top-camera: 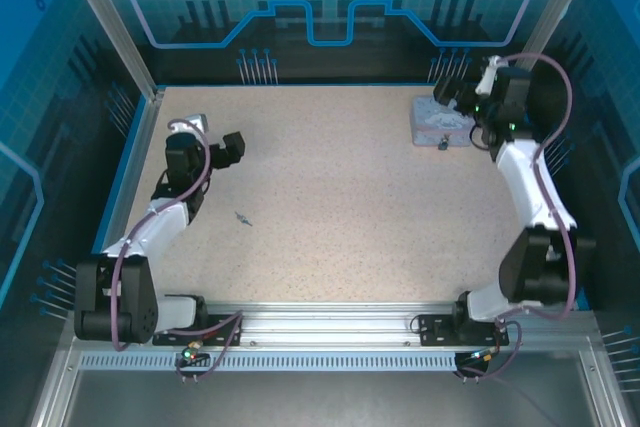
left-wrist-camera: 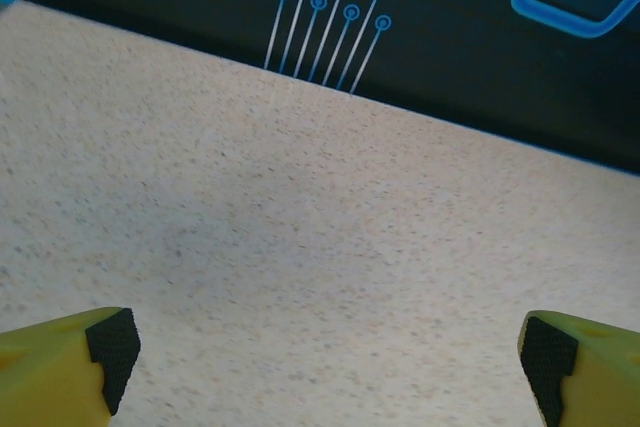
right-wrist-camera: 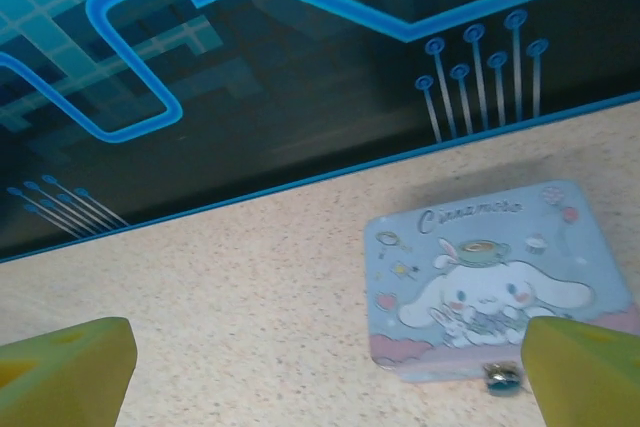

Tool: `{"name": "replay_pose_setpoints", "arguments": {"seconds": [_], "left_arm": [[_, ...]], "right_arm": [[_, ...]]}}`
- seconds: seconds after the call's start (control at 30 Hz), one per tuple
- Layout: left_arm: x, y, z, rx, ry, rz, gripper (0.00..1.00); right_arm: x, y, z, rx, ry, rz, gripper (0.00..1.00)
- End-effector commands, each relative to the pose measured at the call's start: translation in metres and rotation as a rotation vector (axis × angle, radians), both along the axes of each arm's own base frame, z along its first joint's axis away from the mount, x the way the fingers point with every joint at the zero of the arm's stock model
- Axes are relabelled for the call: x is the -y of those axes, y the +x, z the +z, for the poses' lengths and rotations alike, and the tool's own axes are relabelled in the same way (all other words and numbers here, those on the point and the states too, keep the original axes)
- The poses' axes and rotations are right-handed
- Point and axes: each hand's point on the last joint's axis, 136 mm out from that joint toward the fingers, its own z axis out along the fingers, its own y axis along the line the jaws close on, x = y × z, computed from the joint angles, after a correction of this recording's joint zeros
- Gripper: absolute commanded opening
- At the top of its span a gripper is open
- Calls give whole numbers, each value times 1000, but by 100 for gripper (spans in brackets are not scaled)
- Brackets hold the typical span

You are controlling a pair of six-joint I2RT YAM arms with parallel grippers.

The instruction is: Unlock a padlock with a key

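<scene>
Looking down from above, the key (top-camera: 243, 217) lies alone on the table (top-camera: 330, 247), left of centre and just below the left gripper (top-camera: 234, 148). The padlock (top-camera: 442, 144) sits at upper right, just beside the tin's (top-camera: 437, 119) lower edge, with the right gripper (top-camera: 449, 92) above the tin.

Left wrist: fingers spread wide and empty over bare speckled table, probably readied to pinch the key.

Right wrist: fingers likewise wide apart and empty. The padlock shows at lower right under the tin (right-wrist-camera: 500, 277), likely this arm's target to steady.
</scene>
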Motion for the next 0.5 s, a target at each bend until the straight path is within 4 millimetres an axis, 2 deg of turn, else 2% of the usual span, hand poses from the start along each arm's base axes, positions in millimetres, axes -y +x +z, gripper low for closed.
{"name": "replay_pose_setpoints", "arguments": {"seconds": [0.0,0.2,0.47], "left_arm": [[27,-19,-16,-171,-186,-29,99],[68,-30,-18,-231,-247,-119,99],[104,-39,-23,-316,-204,-222,99]], "right_arm": [[5,4,-50,-244,174,-17,100],[50,47,-89,-375,234,-187,100],[83,94,-129,-496,145,-241,100]]}}
